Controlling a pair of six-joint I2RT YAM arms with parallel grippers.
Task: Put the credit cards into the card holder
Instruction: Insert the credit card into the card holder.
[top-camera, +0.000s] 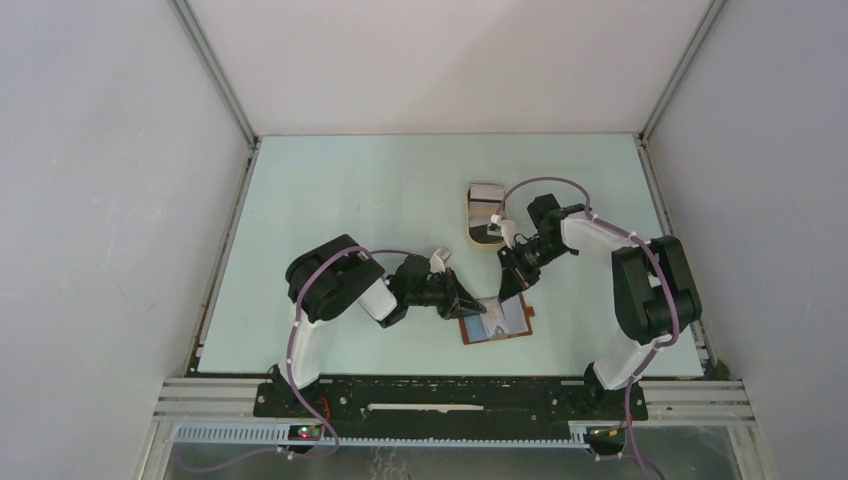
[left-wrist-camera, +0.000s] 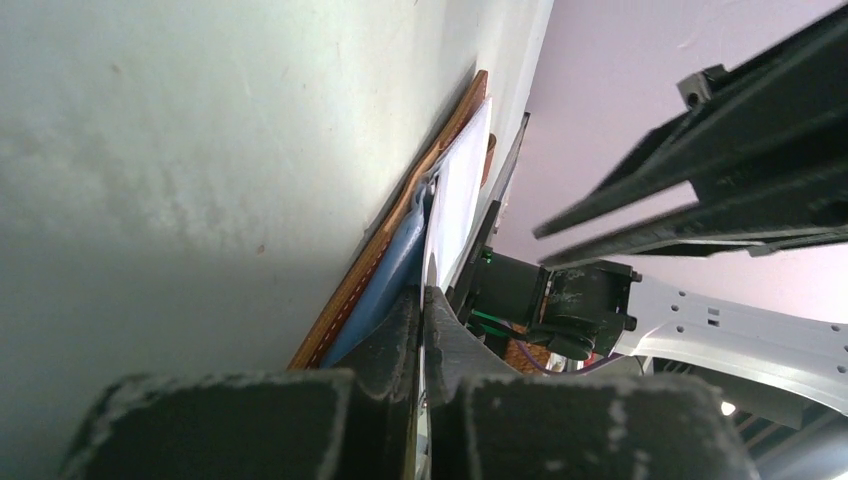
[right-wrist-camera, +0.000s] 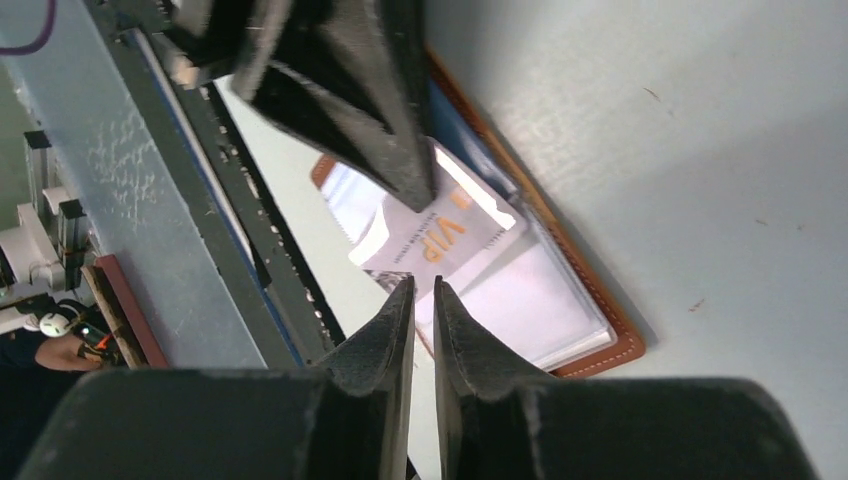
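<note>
The card holder (top-camera: 512, 326) lies open on the table, brown-edged (right-wrist-camera: 618, 348) with clear sleeves inside. A white credit card (right-wrist-camera: 452, 232) with orange "VIP" print sits partly in a sleeve. My left gripper (top-camera: 476, 306) reaches in low from the left and is shut (left-wrist-camera: 422, 292). Its tips pinch a thin leaf of the holder at the card's edge, beside the blue lining (left-wrist-camera: 395, 265). My right gripper (top-camera: 513, 286) hovers just above the holder. A narrow gap shows between its jaws (right-wrist-camera: 423, 284), with nothing in it, and its tips stop just short of the card.
A tan oval tray (top-camera: 470, 216) stands behind the holder, with more credit cards (top-camera: 487, 205) lying in it. The frame rail (right-wrist-camera: 200, 250) and the table's near edge run close below the holder. Grey walls enclose the table.
</note>
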